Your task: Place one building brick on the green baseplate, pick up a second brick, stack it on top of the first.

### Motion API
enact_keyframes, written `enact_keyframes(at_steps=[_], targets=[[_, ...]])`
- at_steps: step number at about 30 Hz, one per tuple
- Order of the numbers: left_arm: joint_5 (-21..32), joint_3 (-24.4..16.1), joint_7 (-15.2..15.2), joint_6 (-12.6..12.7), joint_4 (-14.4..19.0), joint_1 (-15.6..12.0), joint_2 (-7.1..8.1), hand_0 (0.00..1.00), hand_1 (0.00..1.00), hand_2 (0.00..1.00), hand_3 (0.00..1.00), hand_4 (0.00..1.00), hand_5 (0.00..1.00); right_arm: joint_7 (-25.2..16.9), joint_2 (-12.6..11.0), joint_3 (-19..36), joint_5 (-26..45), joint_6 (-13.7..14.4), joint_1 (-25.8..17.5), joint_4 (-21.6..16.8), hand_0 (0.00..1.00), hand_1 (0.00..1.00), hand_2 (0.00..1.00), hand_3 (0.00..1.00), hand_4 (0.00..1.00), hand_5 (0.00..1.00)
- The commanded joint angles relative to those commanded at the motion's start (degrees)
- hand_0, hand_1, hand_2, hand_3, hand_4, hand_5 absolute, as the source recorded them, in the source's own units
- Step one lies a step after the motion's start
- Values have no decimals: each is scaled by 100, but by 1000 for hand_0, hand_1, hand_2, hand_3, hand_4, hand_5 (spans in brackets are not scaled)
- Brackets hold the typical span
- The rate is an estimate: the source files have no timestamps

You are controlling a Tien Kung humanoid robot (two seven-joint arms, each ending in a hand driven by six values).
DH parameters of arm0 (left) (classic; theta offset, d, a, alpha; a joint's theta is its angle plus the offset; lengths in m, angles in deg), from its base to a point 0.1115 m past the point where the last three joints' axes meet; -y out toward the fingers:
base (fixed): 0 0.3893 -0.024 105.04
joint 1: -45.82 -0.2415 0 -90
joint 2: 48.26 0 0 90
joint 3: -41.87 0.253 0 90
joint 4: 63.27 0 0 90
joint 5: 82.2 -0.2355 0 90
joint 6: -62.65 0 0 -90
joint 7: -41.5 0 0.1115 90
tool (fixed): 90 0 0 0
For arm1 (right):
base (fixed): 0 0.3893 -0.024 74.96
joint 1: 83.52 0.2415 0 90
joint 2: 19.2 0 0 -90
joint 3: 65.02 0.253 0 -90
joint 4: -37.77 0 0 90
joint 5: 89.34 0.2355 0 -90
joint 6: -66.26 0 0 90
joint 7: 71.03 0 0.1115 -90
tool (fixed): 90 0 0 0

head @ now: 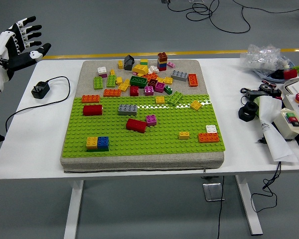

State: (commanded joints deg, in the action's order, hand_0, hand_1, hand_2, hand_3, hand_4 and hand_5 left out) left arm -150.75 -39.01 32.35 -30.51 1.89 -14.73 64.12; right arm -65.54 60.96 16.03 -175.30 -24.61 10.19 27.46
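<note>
The left hand (19, 42) hovers well left of the green baseplate (139, 134), fingers spread wide, holding nothing. Loose bricks (139, 77) lie heaped just beyond the baseplate's far edge; several more sit on it. Risk: reaching into the dense heap may scatter neighbouring bricks or grasp two together.
</note>
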Motion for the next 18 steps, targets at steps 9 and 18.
enact_keyframes(at_steps=[9,18], targets=[[31,-13,-8,58,2,0,-1,643,768,730,775,591,43,0,0,1,14,0,-9,0,766,717,774,780,970,704],[80,-26,-5,93,-7,-1,-5,664,755,626,654,447,2,0,-8,-1,25,0,-8,0,765,717,773,779,970,704]])
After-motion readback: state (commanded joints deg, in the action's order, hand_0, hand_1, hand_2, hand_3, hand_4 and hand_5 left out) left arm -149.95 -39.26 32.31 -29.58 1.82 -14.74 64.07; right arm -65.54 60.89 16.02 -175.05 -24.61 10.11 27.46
